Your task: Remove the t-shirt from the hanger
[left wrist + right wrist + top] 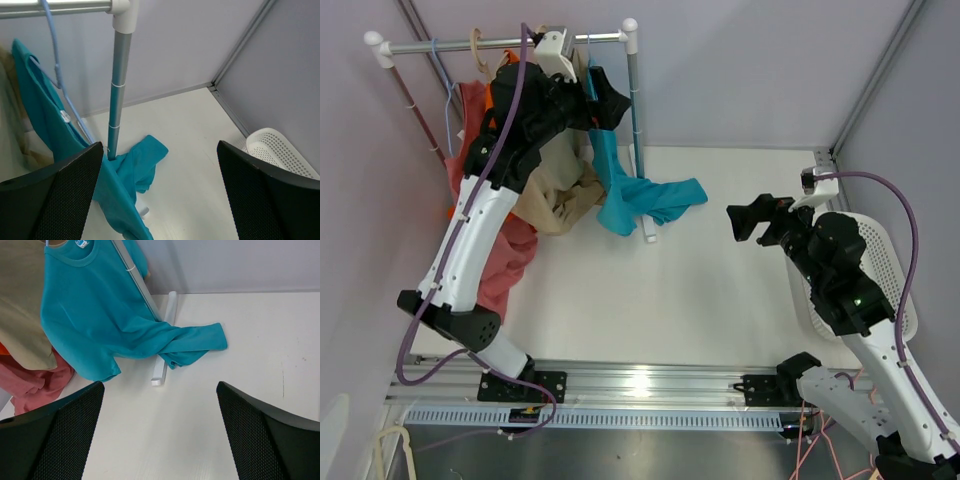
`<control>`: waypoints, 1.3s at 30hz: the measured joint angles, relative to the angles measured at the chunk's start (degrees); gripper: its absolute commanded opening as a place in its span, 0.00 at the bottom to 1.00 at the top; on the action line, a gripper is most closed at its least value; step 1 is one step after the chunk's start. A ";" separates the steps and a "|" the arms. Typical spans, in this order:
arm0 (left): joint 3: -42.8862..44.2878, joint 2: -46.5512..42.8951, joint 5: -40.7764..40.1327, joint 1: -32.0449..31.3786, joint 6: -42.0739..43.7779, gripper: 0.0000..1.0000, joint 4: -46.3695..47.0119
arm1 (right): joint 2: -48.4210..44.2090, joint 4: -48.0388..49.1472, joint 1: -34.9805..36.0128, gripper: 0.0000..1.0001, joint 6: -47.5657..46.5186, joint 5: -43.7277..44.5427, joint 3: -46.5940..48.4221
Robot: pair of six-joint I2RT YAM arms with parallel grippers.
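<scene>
A teal t-shirt (620, 200) hangs on a blue hanger (589, 75) at the right end of the rack rail, and its lower part trails onto the table to the right. My left gripper (608, 100) is raised beside the hanger, just right of the shirt's top, open and empty. In the left wrist view the shirt (50, 130) and hanger (56, 60) are at the left, outside the open gripper (160, 195). My right gripper (750, 220) hovers open and empty to the right of the shirt. The right wrist view shows the shirt (90, 315) ahead of it (160, 435).
The rack's upright post (638, 120) and its white foot (162, 365) stand right beside the teal shirt. A beige shirt (555, 200) and a red garment (510, 250) hang to the left. A white basket (890, 270) sits at the table's right edge.
</scene>
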 measured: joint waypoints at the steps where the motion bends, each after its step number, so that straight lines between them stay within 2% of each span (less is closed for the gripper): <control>1: 0.00 -0.15 -0.55 0.00 0.22 0.99 0.15 | -0.02 -0.07 0.00 1.00 0.00 -0.02 -0.15; 8: 2.86 1.05 -10.45 -0.13 1.44 0.99 0.46 | 0.02 -0.66 0.00 1.00 0.07 0.00 -1.36; 15: 17.44 13.75 -19.56 -0.13 1.46 0.99 -1.27 | -0.07 -1.03 0.00 0.99 0.28 -0.04 -1.95; 22: 19.54 21.73 -22.99 -0.13 2.05 0.96 -0.94 | -1.03 -3.74 0.00 0.99 0.26 -0.04 -1.33; 30: 19.98 25.03 -26.97 -0.13 3.43 0.58 1.97 | -3.72 -5.22 0.00 0.99 0.24 -0.02 1.90; 31: 20.02 25.33 -27.36 -0.13 3.67 0.49 2.12 | -4.07 -5.22 0.00 0.99 0.24 0.02 2.03; 32: 20.06 25.66 -27.82 -0.13 3.85 0.16 2.47 | -4.37 -5.27 0.00 1.00 0.24 0.02 2.12; 33: 20.11 25.99 -28.17 -0.13 3.72 0.01 2.64 | -4.57 -5.29 0.00 1.00 0.24 0.02 2.19; 39: 20.81 27.06 -28.72 -0.13 4.98 0.01 3.91 | -4.66 -5.79 0.00 0.99 0.24 0.17 2.21</control>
